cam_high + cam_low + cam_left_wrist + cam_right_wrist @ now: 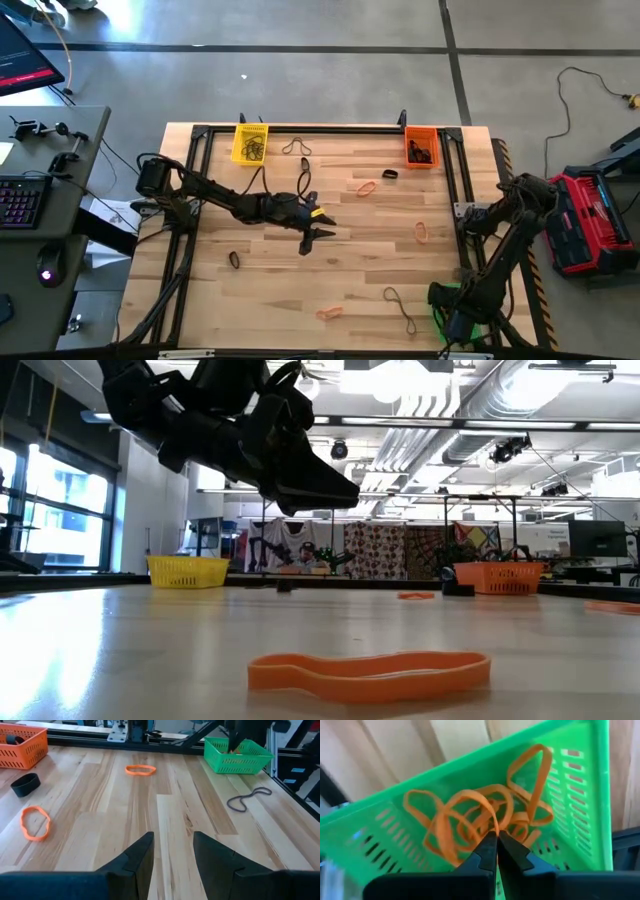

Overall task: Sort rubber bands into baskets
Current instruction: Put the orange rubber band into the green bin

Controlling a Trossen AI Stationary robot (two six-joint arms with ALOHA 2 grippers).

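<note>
Hovering mid-table over bare wood, left gripper [322, 224] gapes empty; right gripper [497, 842] pinched together, seemingly inside green basket [580, 785].

green basket [447, 305] mostly hidden under right arm, yellow basket [250, 142] contents too small to tell

Overhead view of a light wooden slatted table [300, 280] with two dark arms.
Left gripper [318, 224] is near the table's centre; yellow plastic mesh basket [250, 142] and orange plastic mesh basket [421, 147] stand at its far edge; right gripper [455, 322] is over the green plastic mesh basket [441, 312] at a near corner.
</note>
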